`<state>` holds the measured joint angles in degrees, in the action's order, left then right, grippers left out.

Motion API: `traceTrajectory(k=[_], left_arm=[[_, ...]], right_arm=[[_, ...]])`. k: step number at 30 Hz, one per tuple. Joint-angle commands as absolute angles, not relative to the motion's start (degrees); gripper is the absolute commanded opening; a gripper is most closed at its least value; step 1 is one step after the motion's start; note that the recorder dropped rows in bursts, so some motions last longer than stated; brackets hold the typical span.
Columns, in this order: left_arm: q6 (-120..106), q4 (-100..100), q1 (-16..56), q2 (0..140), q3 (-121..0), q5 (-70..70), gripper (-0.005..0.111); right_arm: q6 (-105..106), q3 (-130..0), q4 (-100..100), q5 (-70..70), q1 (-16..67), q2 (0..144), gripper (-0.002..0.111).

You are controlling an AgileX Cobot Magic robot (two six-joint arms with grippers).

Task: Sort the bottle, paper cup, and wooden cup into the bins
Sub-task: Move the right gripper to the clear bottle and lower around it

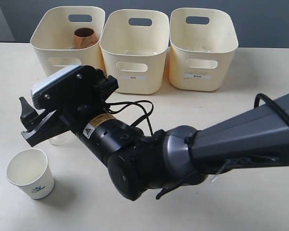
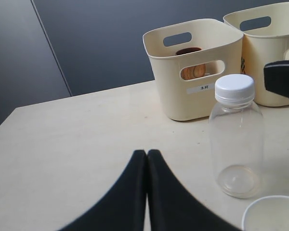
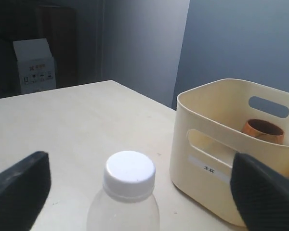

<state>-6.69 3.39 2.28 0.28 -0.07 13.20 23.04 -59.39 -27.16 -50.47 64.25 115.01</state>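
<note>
One of three sorted, by your count: the glossy reddish-brown wooden cup [image 1: 85, 37] sits in the leftmost cream plastic bin [image 1: 53, 45]. White paper cup [image 1: 31, 173] stands loose on the table. Clear, white-capped plastic bottle [image 3: 125, 197] stands between your right gripper [image 3: 135, 187] fingers, spread wide. Left gripper [image 2: 146, 166] pressed together, idle.

Light was soft and even, with faint shadows on the pale cream table [image 1: 241, 96]. In both wrist views the near black fingers [image 2: 144, 192] were blurred, while the backgrounds stayed dim.

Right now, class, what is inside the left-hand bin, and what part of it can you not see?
The wooden cup stands inside the left bin, its rim and upper body visible; the left wrist view shows part of its side through the handle cut-out. The bin wall hides its base.
</note>
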Motion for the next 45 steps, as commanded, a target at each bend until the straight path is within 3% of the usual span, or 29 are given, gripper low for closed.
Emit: traceTrajectory(k=[1,8,45], left_arm=[[-6.6,3.8,2.5,0.0,0.0,13.0,0.0],[-6.6,3.8,2.5,0.0,0.0,12.9,0.0],[-6.6,3.8,2.5,0.0,0.0,12.9,0.0]], right_arm=[[22.7,-59.7,-25.9,-51.8,64.0,115.8,0.096],[22.1,-60.5,-25.7,-57.1,64.0,118.3,0.096],[22.5,-76.9,-30.1,-47.3,62.0,129.3,0.096]])
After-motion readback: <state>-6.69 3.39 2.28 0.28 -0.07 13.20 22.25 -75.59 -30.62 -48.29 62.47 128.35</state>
